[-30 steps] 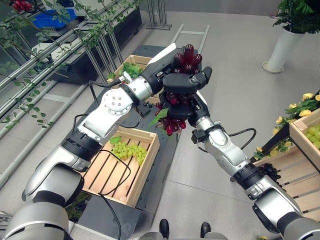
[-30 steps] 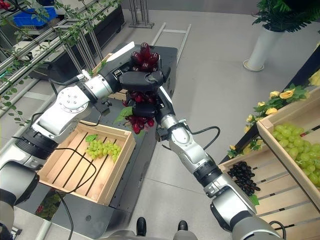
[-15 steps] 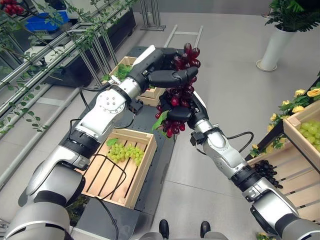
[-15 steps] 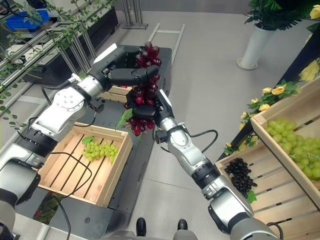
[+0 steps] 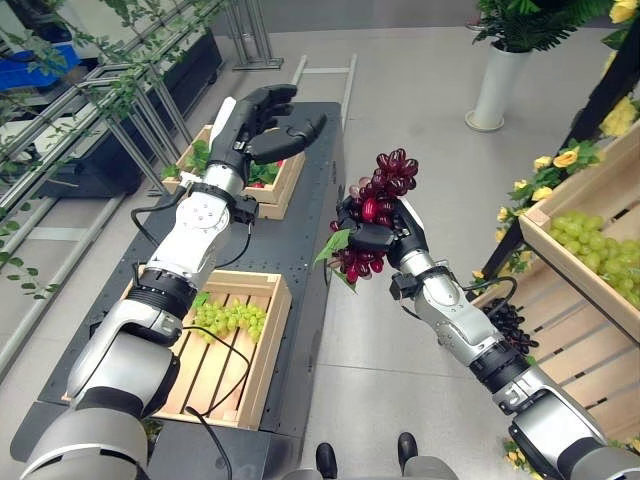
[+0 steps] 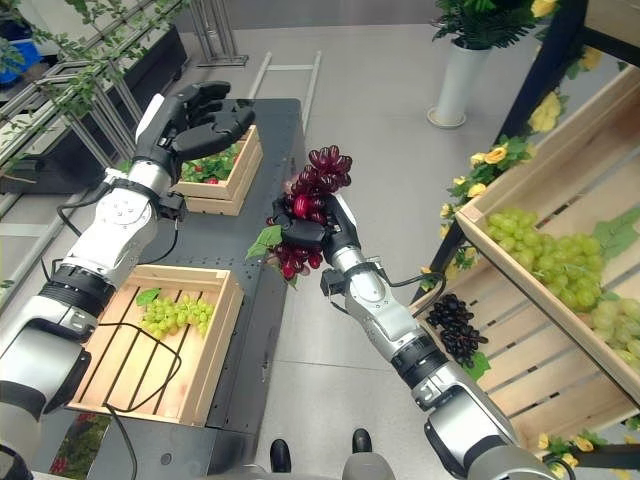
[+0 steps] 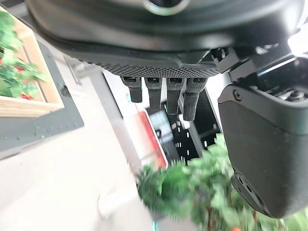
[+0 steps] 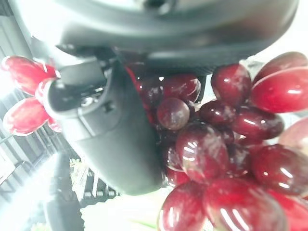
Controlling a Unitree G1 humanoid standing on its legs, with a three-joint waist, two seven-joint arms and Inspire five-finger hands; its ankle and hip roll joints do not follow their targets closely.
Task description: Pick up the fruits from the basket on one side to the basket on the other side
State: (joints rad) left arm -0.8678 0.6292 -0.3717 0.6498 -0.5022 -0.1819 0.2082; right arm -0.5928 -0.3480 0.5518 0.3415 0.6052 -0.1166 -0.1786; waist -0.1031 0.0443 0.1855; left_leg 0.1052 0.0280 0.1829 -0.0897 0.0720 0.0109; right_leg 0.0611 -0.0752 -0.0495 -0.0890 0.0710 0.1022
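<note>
Red grapes, one bunch, gripped in my right hand with fingers curled round it, held in the air over the floor beside the dark platform. My left hand hangs slack-fingered and empty above the far crate. One green bunch lies in the near crate; two crates counted on the platform.

My right hand sits over bare floor between the dark cart and the wooden shelves, room all round it. Rightward, yellow flowers crowd the shelf's front corner. My left hand hangs over the cart's far end, above the far crate. The near crate sits toward the cart's near right corner; the middle deck lies bare.
</note>
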